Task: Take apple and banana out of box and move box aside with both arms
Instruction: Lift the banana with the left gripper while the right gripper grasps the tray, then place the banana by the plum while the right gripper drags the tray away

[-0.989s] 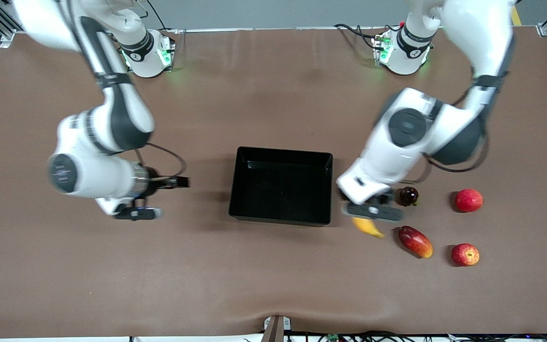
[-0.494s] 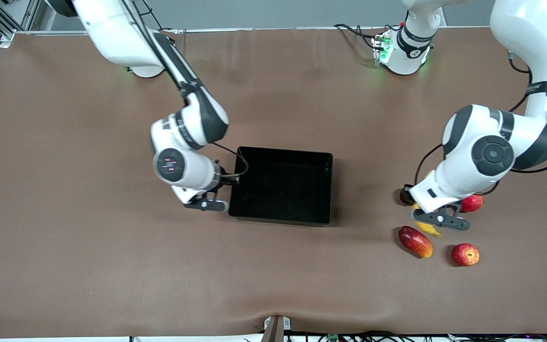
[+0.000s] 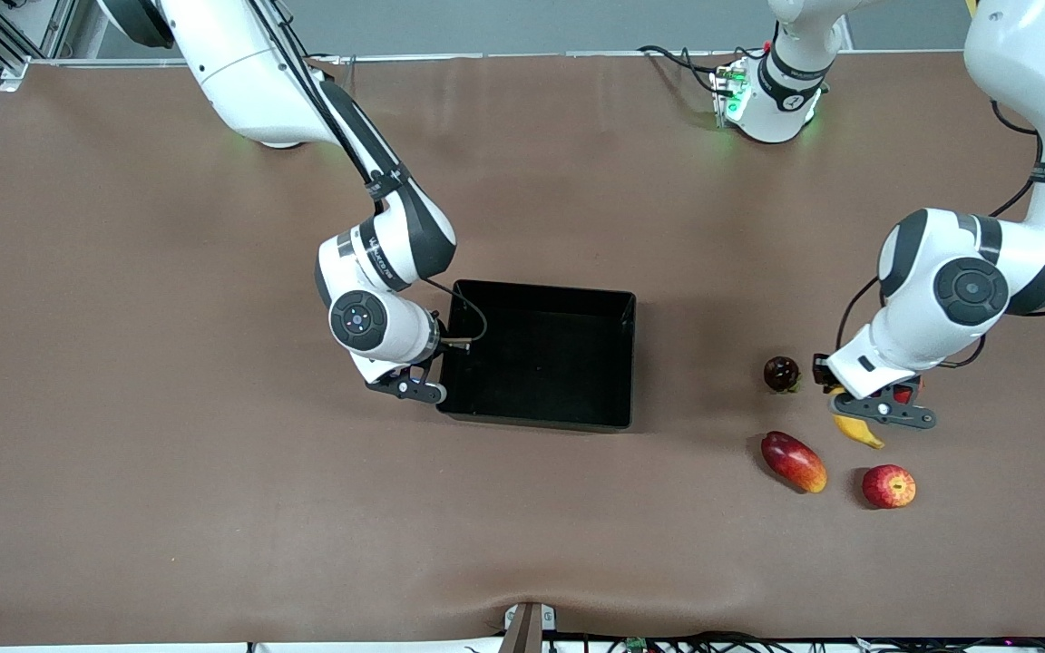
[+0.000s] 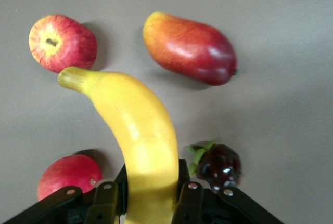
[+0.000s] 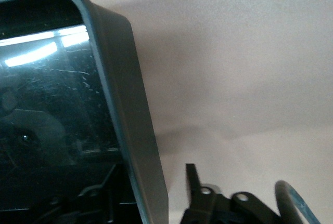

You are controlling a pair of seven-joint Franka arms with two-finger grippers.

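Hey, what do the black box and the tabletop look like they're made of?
The box looks like glossy black plastic: the right wrist view shows bright reflections and fine scratches on its inside floor, with a thin rounded rim. The table seems covered by a matte brown mat, perhaps rubber or vinyl, since it shows soft ripples and no glare.

light: even, overhead | shadows: soft | glare: box (image 5: pixel 41 47) floor

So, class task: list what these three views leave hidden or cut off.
- Plain red fruit: front view, mostly under the left gripper.
- Banana: left wrist view, held end hidden by the gripper, cut by the edge.
- Box: right wrist view, cut off; right gripper beside its wall.
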